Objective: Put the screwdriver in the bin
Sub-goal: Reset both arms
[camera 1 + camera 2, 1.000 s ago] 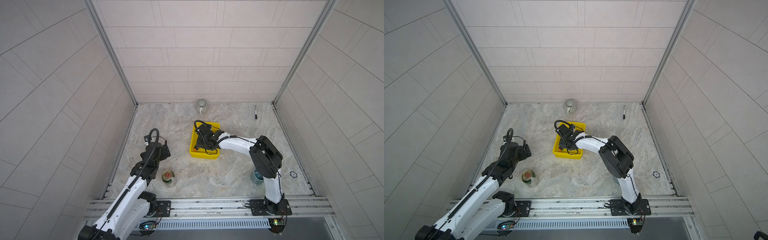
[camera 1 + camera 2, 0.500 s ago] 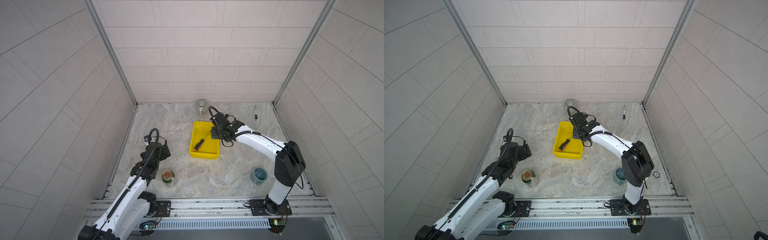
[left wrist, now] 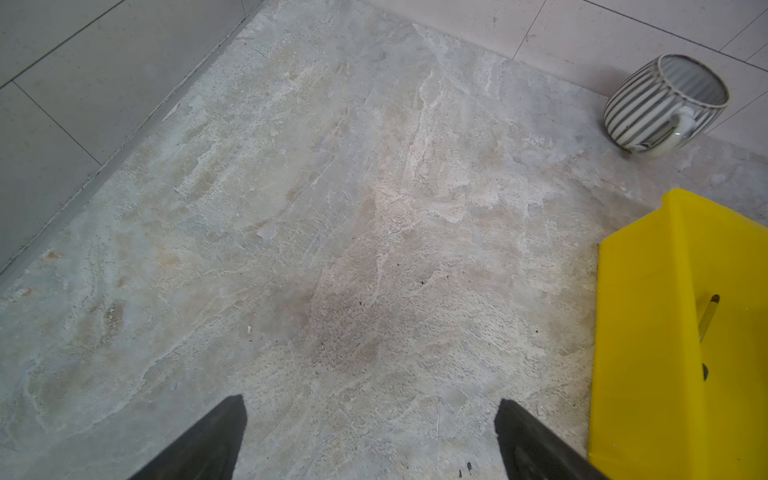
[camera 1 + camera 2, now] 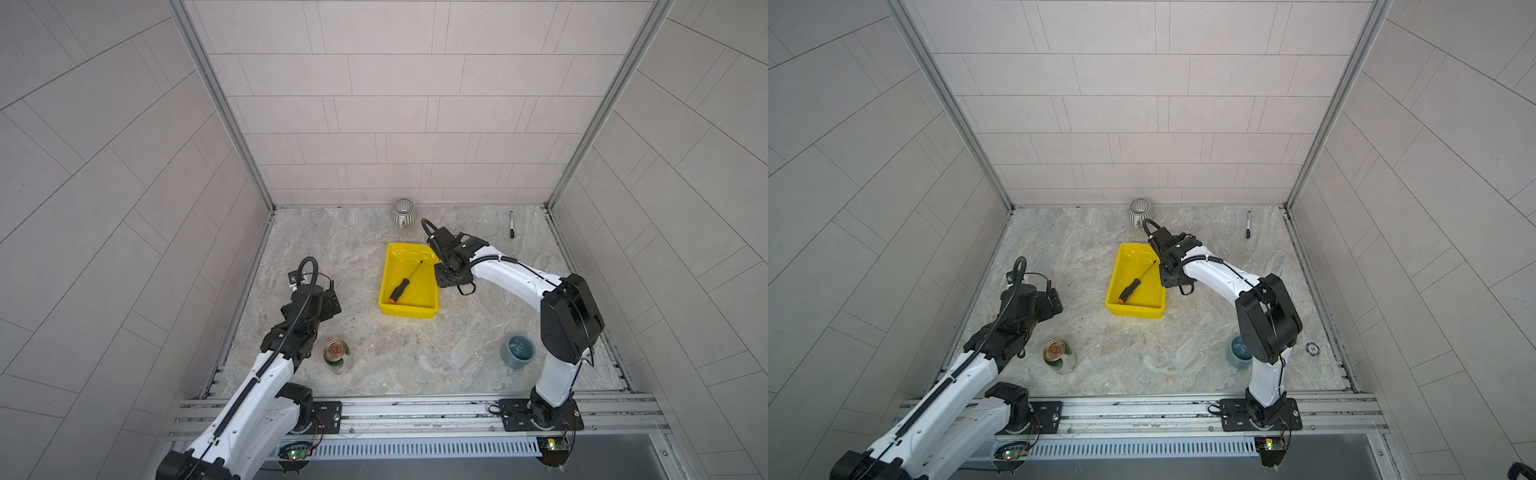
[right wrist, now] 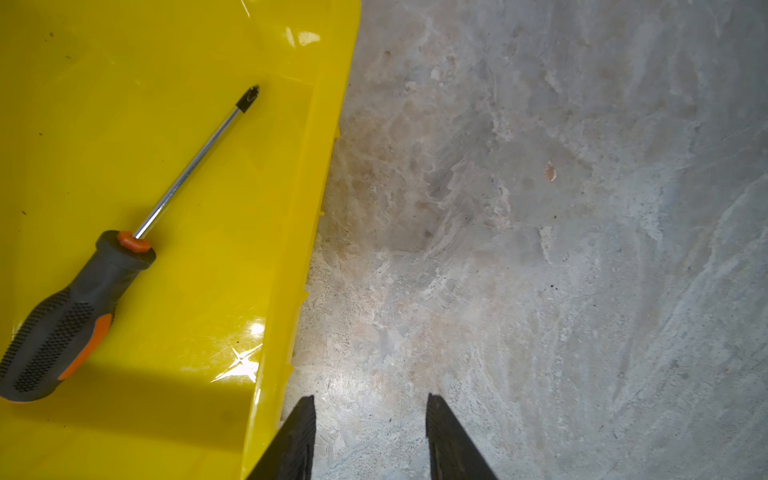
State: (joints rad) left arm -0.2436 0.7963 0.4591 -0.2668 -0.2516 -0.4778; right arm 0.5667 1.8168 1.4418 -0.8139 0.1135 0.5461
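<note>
We note the screwdriver (image 4: 404, 284) lying flat on the floor of the yellow bin (image 4: 409, 311), set diagonally: orange butt toward the near left corner, tip toward the far right wall. Nothing touches it. The right gripper (image 5: 369, 419) sits just outside the bin's right long wall, over bare tabletop (image 5: 540, 249). Its two fingers stand apart with only stone between them, holding nothing, and one fingertip (image 5: 305, 409) is close beside the bin's rim. The screwdriver lies beside this gripper, with the bin wall between them. The left gripper (image 3: 370, 419) hangs well apart, left of the bin, jaws spread wide and empty. A striped mug (image 4: 403, 212) stands behind the bin.
</note>
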